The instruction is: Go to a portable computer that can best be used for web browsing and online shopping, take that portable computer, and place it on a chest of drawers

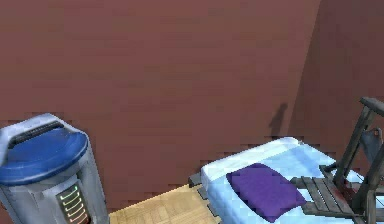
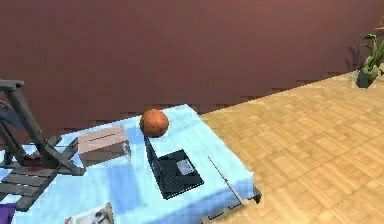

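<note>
Forward view. We are looking at a dark red wall (image 1: 180, 70) meeting a second wall at 2 o'clock. At 8 o'clock a grey bin (image 1: 48, 175) with a blue lid is standing on the wooden floor (image 1: 160, 212). At 5 o'clock a bed (image 1: 275, 158) in a light blue cover is reaching in from the edge, and 1 purple pillow (image 1: 265, 190) is lying on it. A dark slatted frame (image 1: 350, 170) is leaning over the bed at 4 o'clock.

Arm side view. The same bed (image 2: 125, 190) is lying at 7 o'clock. The portable computer, a dark laptop (image 2: 180, 172), is sitting on the blue cover near the middle of the bed, with its lid raised. 1 orange ball (image 2: 154, 122) is resting at 11 o'clock of the laptop, just beside the lid; we cannot tell whether the 2 are touching. A brown box (image 2: 102, 145) is sitting at 10 o'clock of the laptop, apart from it. A thin pale rod (image 2: 226, 180) is lying at 3 o'clock of the laptop, near the bed's edge. A small flat printed item (image 2: 92, 215) is lying at 7 o'clock of the laptop. The dark frame (image 2: 25, 150) is standing at 9 o'clock. A potted plant (image 2: 370, 60) is standing on the parquet floor (image 2: 310, 140) at 2 o'clock, well apart from the bed.

We cannot tell the state of the pincer.
</note>
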Controlling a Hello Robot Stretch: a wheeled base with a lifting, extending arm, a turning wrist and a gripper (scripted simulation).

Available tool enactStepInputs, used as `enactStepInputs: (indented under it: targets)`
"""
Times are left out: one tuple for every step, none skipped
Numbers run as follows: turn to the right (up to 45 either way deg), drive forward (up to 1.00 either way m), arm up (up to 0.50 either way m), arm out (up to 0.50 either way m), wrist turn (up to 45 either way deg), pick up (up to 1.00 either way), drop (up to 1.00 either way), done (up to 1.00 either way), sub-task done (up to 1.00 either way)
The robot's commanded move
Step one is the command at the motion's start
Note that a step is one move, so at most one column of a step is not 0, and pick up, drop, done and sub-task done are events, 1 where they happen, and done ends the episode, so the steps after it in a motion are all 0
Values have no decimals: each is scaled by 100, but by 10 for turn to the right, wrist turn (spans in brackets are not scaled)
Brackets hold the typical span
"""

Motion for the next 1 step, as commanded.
enactStepInputs:
  targets:
    - [0,0,0,48,0,0,0,0,0]
